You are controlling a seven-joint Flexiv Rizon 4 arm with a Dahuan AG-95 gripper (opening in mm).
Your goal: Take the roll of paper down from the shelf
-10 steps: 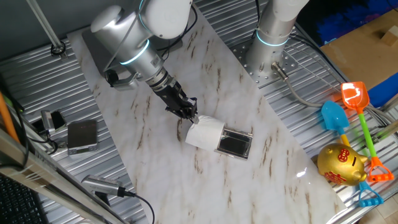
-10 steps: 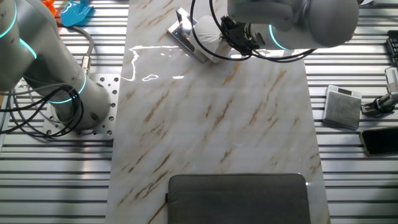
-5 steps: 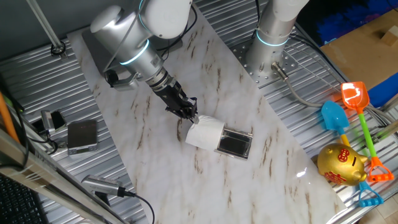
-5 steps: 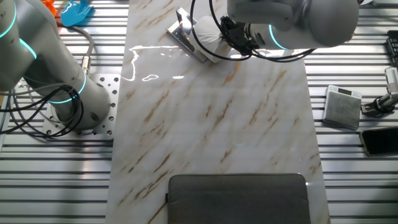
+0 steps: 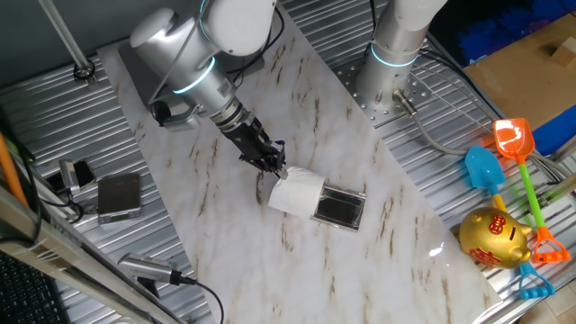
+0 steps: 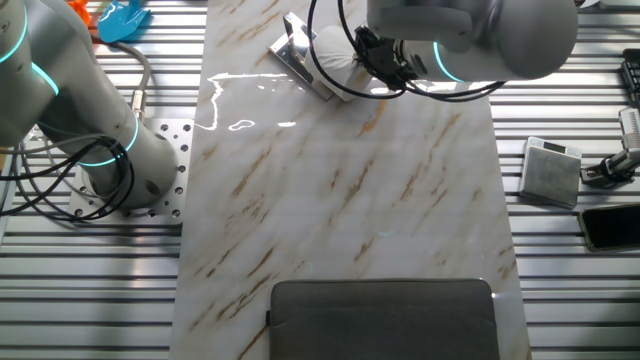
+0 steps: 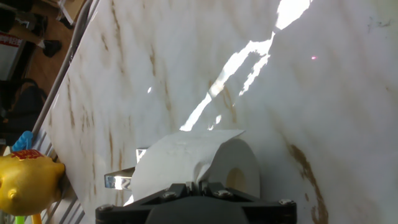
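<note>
A robotics lab workbench: two silver robot arms (image 5: 193, 67) are bolted to a ribbed metal table (image 5: 450, 171) partly covered by a marble-patterned sheet (image 6: 340, 190), with loose cables (image 6: 60, 185) trailing around one arm's base. Along the edges lie test props and gear, including plastic toy shovels (image 5: 508, 148), a gold piggy bank (image 5: 493, 238), a cardboard box (image 5: 526, 63) and a small grey box (image 6: 550, 170).

We count one roll of paper (image 5: 295, 193) at the gripper (image 5: 277, 167), with one dark-topped shelf (image 5: 339, 209) just beyond it. Farther off lie two toy shovels, one orange (image 5: 515, 142) and one blue (image 5: 486, 171), one golden piggy bank (image 5: 493, 238) and one small grey box (image 5: 119, 196).
</note>
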